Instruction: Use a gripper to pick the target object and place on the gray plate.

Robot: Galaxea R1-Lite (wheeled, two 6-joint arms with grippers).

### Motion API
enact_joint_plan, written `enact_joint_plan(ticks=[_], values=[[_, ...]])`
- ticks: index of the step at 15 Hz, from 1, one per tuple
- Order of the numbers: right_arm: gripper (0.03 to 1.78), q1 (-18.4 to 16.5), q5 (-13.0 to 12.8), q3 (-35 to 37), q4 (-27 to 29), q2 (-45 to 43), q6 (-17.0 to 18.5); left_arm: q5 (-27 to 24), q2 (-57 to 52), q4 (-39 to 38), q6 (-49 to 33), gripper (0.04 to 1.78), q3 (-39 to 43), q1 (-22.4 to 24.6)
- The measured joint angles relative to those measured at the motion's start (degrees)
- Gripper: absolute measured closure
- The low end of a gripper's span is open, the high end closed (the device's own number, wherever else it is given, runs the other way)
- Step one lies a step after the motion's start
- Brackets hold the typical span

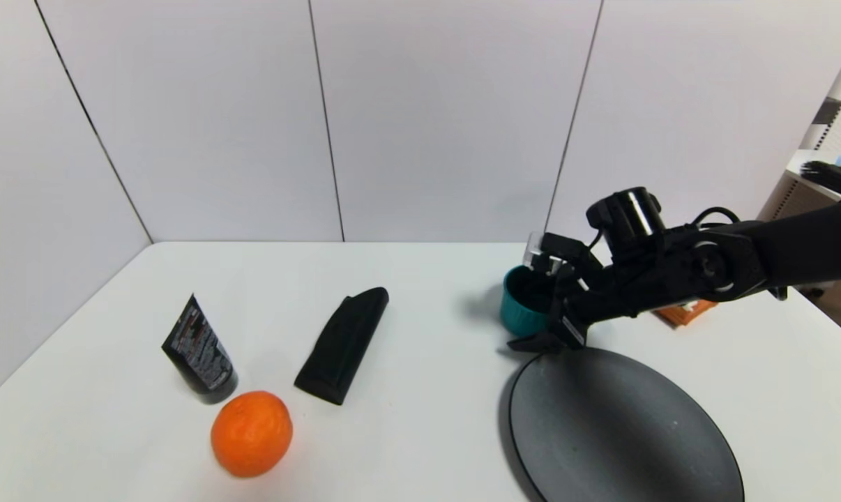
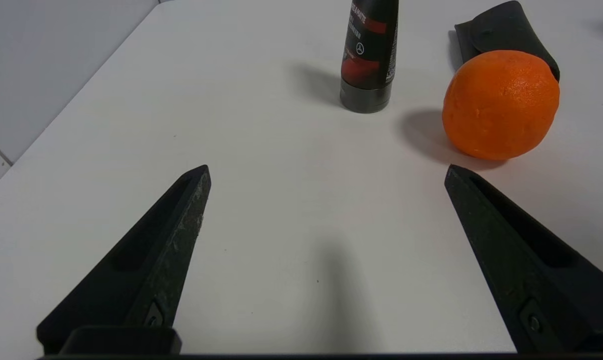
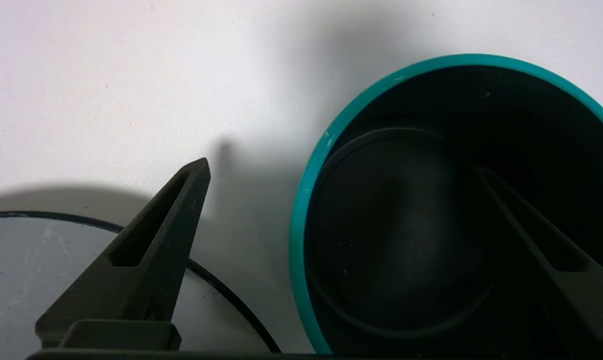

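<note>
The right arm covers part of the teal pan, so its handle cannot be seen. An orange thing peeks out from behind the arm. The gray plate runs off the bottom edge of the head view.

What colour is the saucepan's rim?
Teal, around a dark inside; the saucepan shows it best in the right wrist view.

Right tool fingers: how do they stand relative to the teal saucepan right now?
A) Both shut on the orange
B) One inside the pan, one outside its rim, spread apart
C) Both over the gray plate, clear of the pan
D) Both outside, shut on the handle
B: in the right wrist view the right tool is open, one finger inside the teal saucepan, the other outside its rim.
</note>
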Motion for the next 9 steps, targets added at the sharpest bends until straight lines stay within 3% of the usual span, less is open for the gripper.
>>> enact_joint_plan(ticks=[5, 7, 9], values=[[0.82, -0.1, -1.0, 0.0, -0.1, 0.9, -1.7, 0.0, 0.0, 0.0, 0.0, 0.13, 0.0, 0.0], [1.02, -0.1, -1.6, 0.0, -0.2, 1.0, -1.7, 0.0, 0.0, 0.0, 0.0, 0.13, 0.0, 0.0], [1.48, -0.1, -1.6, -0.1, -0.7, 1.0, -1.7, 0.0, 0.0, 0.0, 0.0, 0.13, 0.0, 0.0]])
